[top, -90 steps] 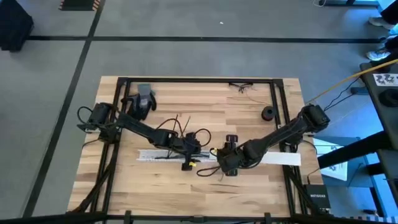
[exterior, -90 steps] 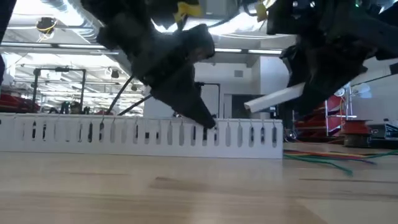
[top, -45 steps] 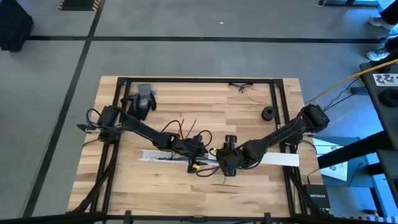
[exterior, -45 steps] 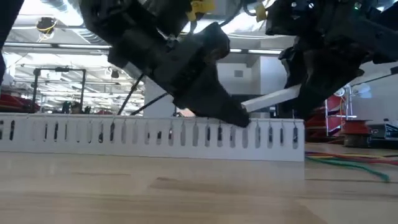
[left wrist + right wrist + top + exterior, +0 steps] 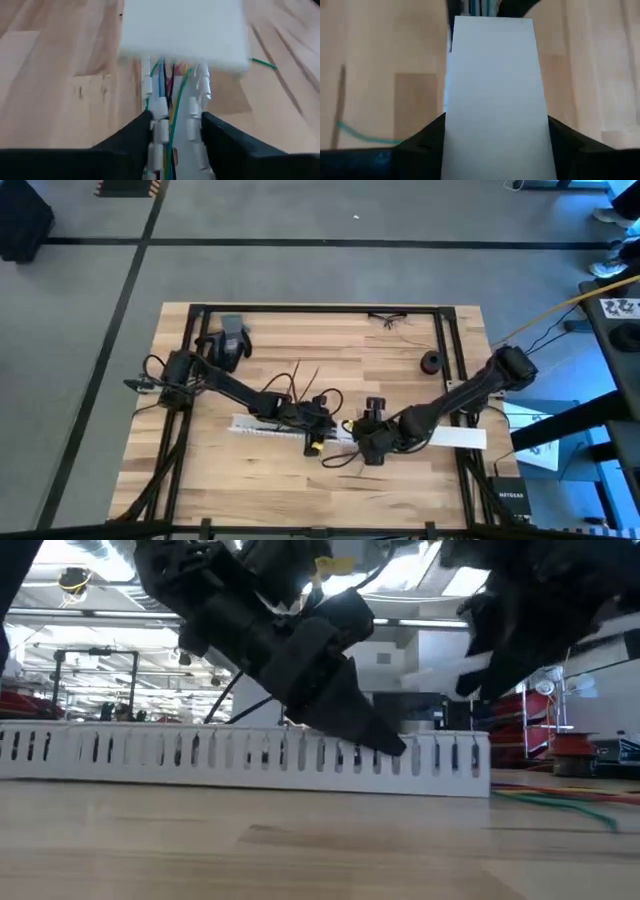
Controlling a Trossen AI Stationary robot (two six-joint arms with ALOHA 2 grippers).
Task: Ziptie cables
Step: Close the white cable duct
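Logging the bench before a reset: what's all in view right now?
slotted duct: one, white, mid-table, in left hand
cover strip: one, white, raised over the duct's right end, in right hand
cables: several, green, blue, red, yellow, inside the duct
loose wire strands: a few, dark, behind the duct
green wire: one, on the table right of the duct
roll: one, black, far right
table: one, wood
left hand: astride the duct
right hand: gripping the cover strip
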